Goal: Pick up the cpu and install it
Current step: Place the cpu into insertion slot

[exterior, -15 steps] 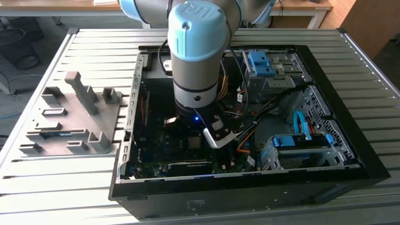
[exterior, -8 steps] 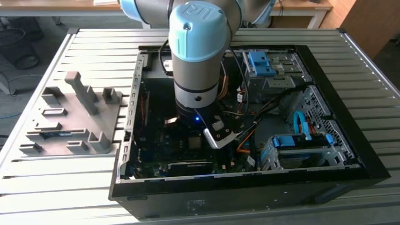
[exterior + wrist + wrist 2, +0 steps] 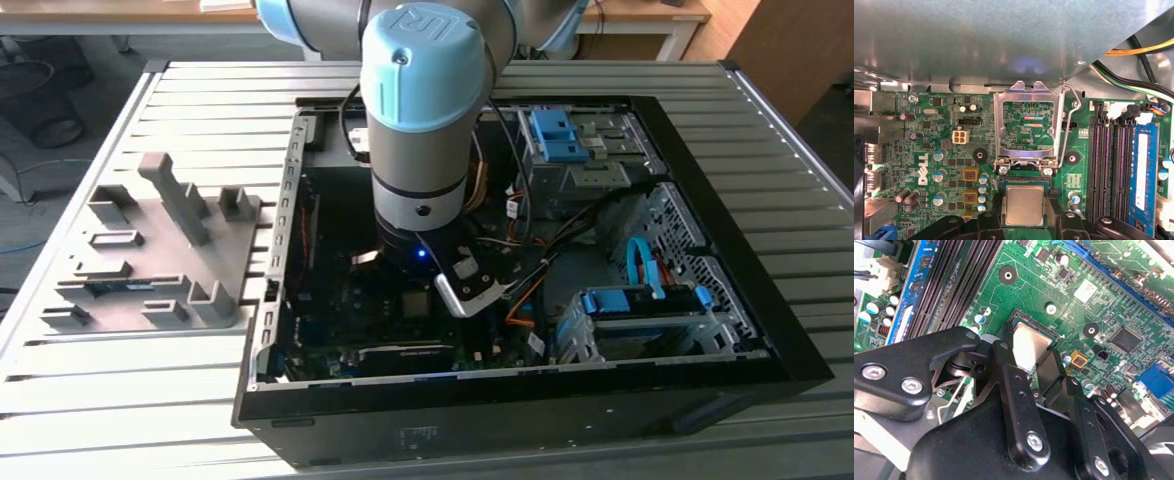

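A black 2-finger gripper clamps the square silver-topped cpu between its fingertips over the green motherboard, inside the open black computer case at the exterior view's centre.

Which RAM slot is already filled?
The one farthest from the cpu: it holds a blue module, while the other slots are empty and black.

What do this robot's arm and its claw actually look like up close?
The arm is a thick silver-grey tube with rounded joints capped in light blue, one cap bearing a raised logo; a small blue light glows near its wrist. The gripper is matte black, built of flat linked bars joined by shiny silver screws.
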`<state>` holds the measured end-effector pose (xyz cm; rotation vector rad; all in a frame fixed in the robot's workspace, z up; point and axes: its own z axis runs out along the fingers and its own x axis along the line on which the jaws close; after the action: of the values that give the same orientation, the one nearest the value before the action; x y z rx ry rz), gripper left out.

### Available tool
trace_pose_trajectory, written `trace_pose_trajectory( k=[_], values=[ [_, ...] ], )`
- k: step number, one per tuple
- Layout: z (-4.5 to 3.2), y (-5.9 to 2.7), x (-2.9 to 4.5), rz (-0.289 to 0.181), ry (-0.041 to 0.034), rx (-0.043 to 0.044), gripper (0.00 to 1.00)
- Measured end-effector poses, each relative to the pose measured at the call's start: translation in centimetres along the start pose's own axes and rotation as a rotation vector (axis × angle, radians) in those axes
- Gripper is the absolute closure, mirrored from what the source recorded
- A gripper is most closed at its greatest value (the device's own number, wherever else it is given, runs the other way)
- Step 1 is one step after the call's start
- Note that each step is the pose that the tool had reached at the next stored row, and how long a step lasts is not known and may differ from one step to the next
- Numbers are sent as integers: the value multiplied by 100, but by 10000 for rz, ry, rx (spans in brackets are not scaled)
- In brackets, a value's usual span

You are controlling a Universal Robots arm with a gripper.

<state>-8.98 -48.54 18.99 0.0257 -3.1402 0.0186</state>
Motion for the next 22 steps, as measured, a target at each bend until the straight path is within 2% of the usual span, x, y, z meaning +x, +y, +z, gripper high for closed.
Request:
trace_pose_trajectory(
  k=[4,5,10,17,19,20,21,22],
  values=[
    [1,0,-1,0,-2,-3,55],
    [1,0,0,1,-1,-2,49],
    [-10,-1,0,1,2,8,49],
    [-224,1,0,1,-1,3,49],
    [-246,2,0,0,0,5,51],
    [-247,3,-2,1,-1,2,56],
    [-246,3,-8,1,14,-2,56],
    [-247,3,-25,2,57,0,63]
  ],
)
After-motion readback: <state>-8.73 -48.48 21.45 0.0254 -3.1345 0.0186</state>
